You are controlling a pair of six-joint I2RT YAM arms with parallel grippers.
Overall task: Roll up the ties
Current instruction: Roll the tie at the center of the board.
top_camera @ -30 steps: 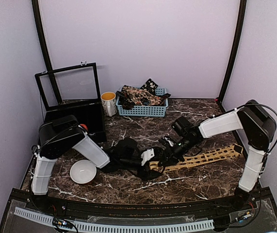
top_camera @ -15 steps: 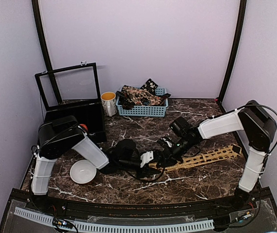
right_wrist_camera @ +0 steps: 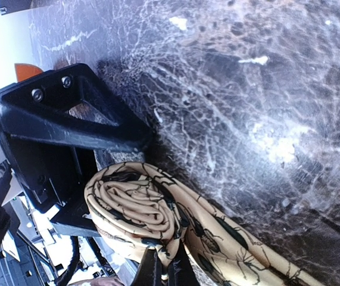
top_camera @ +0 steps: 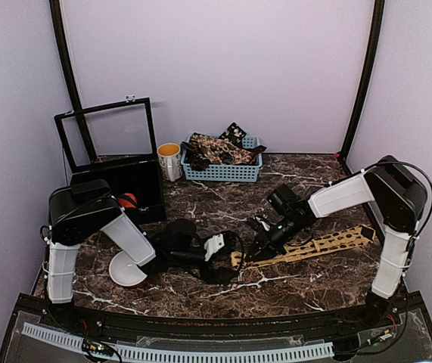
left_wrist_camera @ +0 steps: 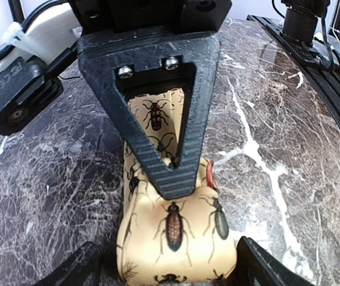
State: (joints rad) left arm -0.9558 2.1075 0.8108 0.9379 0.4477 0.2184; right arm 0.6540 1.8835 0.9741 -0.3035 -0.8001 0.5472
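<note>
Top view: even, diffuse light; soft shadows on table (top_camera: 291, 291). Left wrist view: sharp; table sheen at 2 o'clock. Right wrist view: tie (right_wrist_camera: 140, 208) sharp, blown-out white at 10 o'clock, glare at 3 o'clock.

Prob. robot lab test cell: plain lilac walls (top_camera: 216, 68), black frame posts (top_camera: 69, 76), marble-look table (top_camera: 291, 283) w/ two arms (top_camera: 344, 193).

The mustard tie (right_wrist_camera: 137, 205), coiled into a loose spiral (beetle print showing), lies on the dark marbled surface (right_wrist_camera: 265, 89), pinched in the right gripper (right_wrist_camera: 164, 271)'s closed jaws; a black triangular finger (right_wrist_camera: 68, 116) stands just beside it.
</note>
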